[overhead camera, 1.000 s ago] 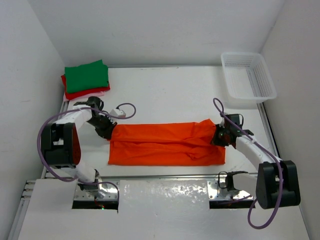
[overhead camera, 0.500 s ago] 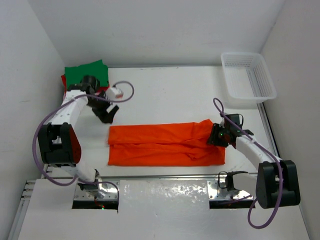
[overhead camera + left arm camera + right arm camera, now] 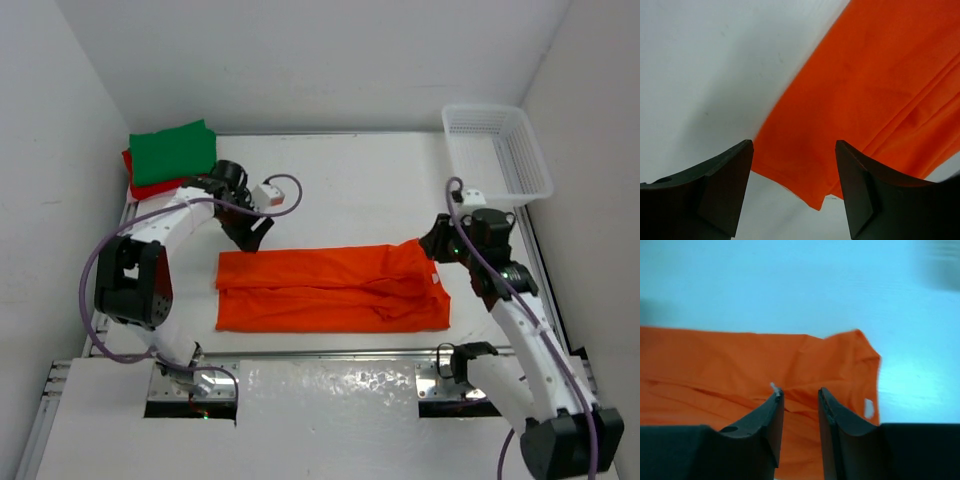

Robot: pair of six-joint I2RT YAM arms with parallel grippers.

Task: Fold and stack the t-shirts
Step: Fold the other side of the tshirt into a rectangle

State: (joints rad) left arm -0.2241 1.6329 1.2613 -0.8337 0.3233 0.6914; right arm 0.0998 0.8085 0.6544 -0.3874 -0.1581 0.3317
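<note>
An orange t-shirt lies flat on the white table, folded into a long band running left to right. My left gripper hovers open just over its far left corner. In the left wrist view the orange t-shirt shows below the wide gap of the left gripper, which holds nothing. My right gripper hangs above the shirt's right end, open with a narrow gap. The right wrist view shows the right gripper empty above the orange t-shirt. A folded green t-shirt rests on a red t-shirt at the far left corner.
A white mesh basket stands at the far right corner, beside the right wall. A white label shows at the orange shirt's collar end. A metal rail runs along the table's near edge by the arm bases.
Both grippers were shut on the orange shirt's ends and have let go and opened. The left arm swung back, then right to the far left corner. The right arm has lifted.
</note>
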